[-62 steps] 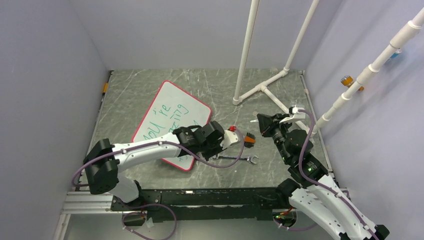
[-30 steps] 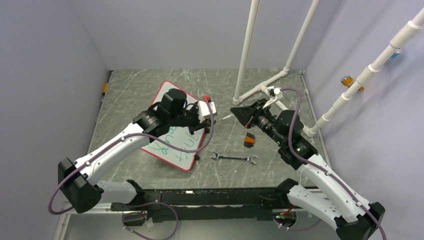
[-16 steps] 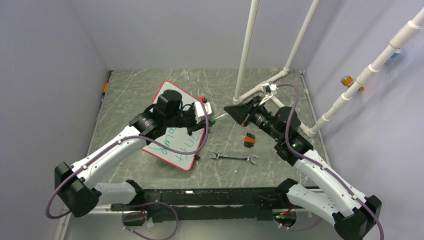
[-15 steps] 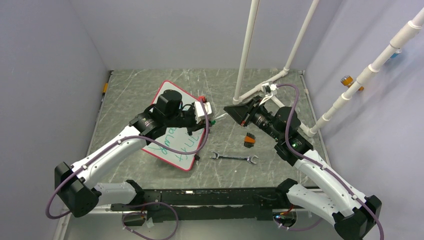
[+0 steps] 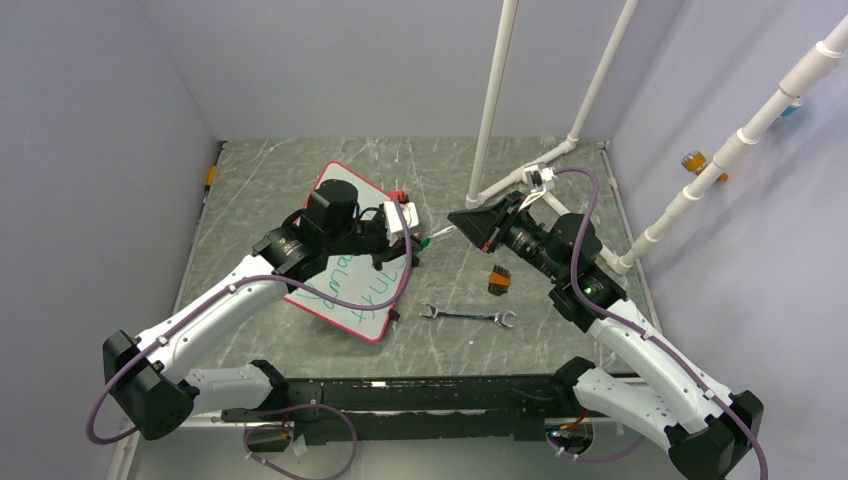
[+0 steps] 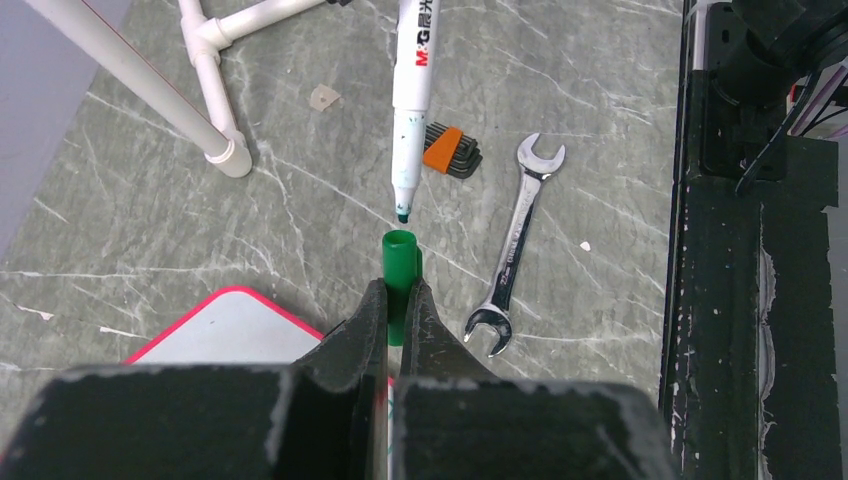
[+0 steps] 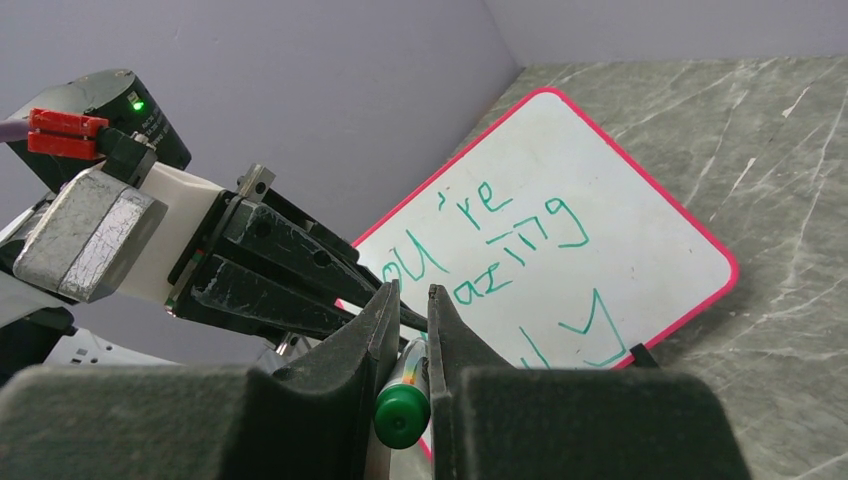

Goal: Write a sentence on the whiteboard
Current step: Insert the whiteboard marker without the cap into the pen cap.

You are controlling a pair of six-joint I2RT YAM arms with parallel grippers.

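Cap (image 6: 400,256) empty, marker (image 6: 413,70) tip just outside

left tool (image 6: 398,293) clamped on green cap (image 6: 400,252) | marker (image 6: 412,105) tip just beyond cap mouth, not touching | wrench (image 6: 516,248) lying nearby

You had the top camera high behind the arms (image 5: 230,300), looking down on the whole table (image 5: 280,180). Your left wrist camera sat close behind the left gripper (image 6: 397,290), looking down toward the table's right edge; it shared the wrench (image 6: 520,240) with the top view. Your right wrist camera sat low behind the right gripper (image 7: 412,295), facing the far left corner; it shared the whiteboard (image 7: 600,220) with the top view. Both wrist cameras saw the marker (image 6: 415,90).
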